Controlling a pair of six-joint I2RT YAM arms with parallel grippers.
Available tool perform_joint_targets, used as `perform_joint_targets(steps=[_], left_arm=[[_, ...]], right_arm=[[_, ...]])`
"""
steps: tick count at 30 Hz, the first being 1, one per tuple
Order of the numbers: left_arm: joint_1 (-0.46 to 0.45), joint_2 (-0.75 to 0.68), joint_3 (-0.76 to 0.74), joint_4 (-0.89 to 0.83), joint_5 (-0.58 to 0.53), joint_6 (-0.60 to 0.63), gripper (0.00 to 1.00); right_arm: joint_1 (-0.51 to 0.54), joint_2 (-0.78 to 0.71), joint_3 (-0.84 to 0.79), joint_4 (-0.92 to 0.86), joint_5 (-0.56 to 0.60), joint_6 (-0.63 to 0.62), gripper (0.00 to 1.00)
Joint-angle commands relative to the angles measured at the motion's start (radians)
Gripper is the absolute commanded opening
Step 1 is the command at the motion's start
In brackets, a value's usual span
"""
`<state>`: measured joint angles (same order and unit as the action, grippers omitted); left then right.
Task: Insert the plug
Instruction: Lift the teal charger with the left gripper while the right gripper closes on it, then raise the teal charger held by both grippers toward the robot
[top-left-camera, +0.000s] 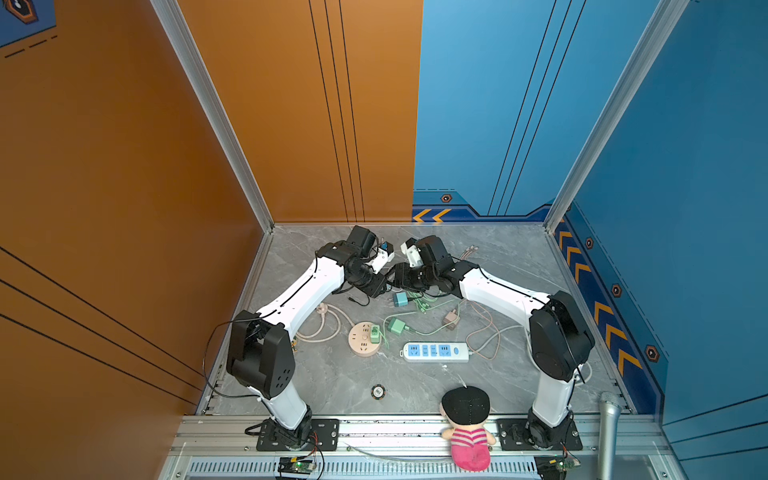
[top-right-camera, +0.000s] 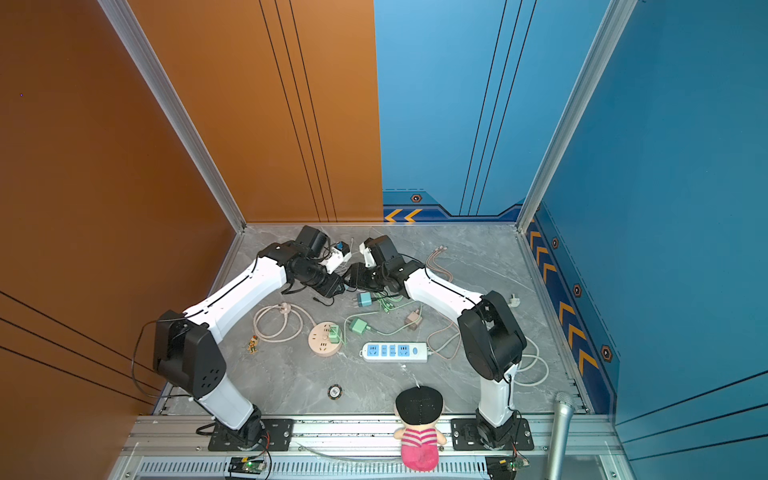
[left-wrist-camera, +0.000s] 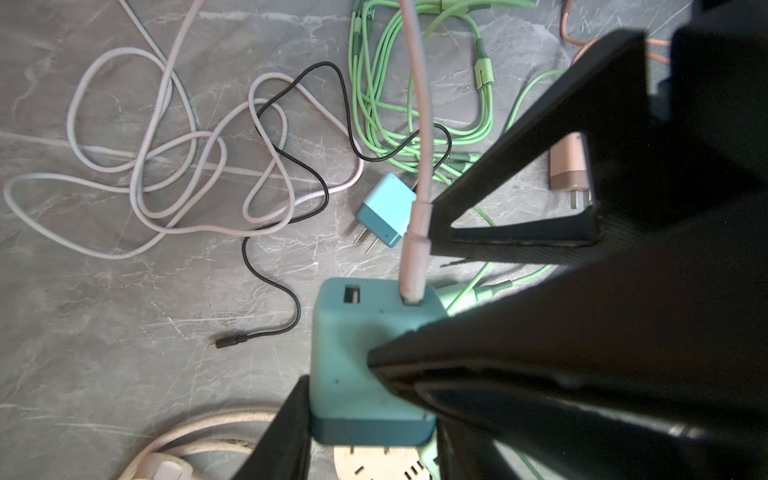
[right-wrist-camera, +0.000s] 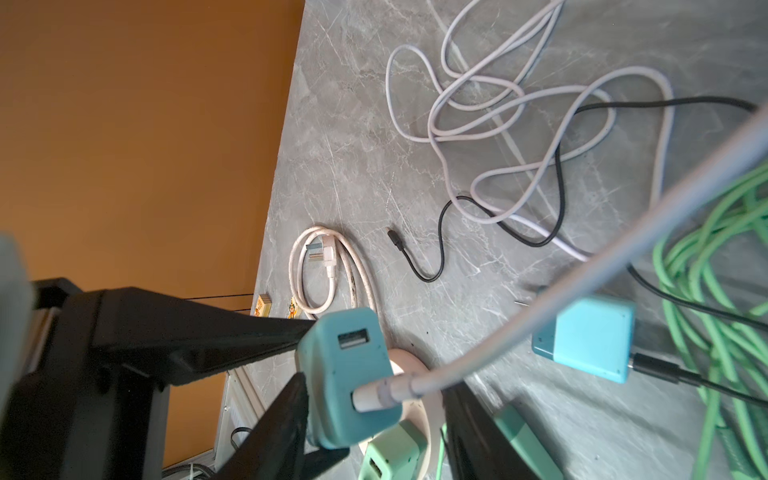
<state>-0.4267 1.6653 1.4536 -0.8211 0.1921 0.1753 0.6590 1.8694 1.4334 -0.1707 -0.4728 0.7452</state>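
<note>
USB plug (left-wrist-camera: 412, 266) looks seated in the teal charger (left-wrist-camera: 357, 365), which left gripper (left-wrist-camera: 365, 415) clamps aloft as a steady socket; right gripper (right-wrist-camera: 376, 388) jaws stand open, straddling the plug.

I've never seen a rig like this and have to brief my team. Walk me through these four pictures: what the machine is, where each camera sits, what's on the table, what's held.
The machine is two robot arms, the left arm and the right arm, bolted along the front of a grey table. Both top views look down from one camera head above. The two close-ups come from a camera on each arm's wrist.

On the table lie a round pink socket hub, a white power strip, loose green cables and a spare blue charger. A doll sits at the front rail.

The left claw grips a teal charger, and a pale cable is plugged into it. The right claw is open, with its fingers either side of that cable's plug.
</note>
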Motion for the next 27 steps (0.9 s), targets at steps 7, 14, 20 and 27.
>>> perform_joint_targets(steps=[7,14,20,27], left_arm=[[-0.004,-0.055,-0.034,0.057,0.008,-0.035,0.41],[-0.012,-0.068,-0.046,0.097,0.011,-0.056,0.41],[-0.012,-0.079,-0.071,0.134,0.010,-0.087,0.48],[0.090,-0.219,-0.110,0.096,0.166,-0.092,0.80]], right_arm=[[0.007,0.023,-0.011,0.103,-0.107,0.074,0.42],[-0.006,0.028,-0.077,0.264,-0.169,0.189,0.20],[-0.010,0.007,-0.071,0.225,-0.170,0.138,0.06],[-0.047,-0.027,-0.072,0.150,-0.241,-0.049,0.00]])
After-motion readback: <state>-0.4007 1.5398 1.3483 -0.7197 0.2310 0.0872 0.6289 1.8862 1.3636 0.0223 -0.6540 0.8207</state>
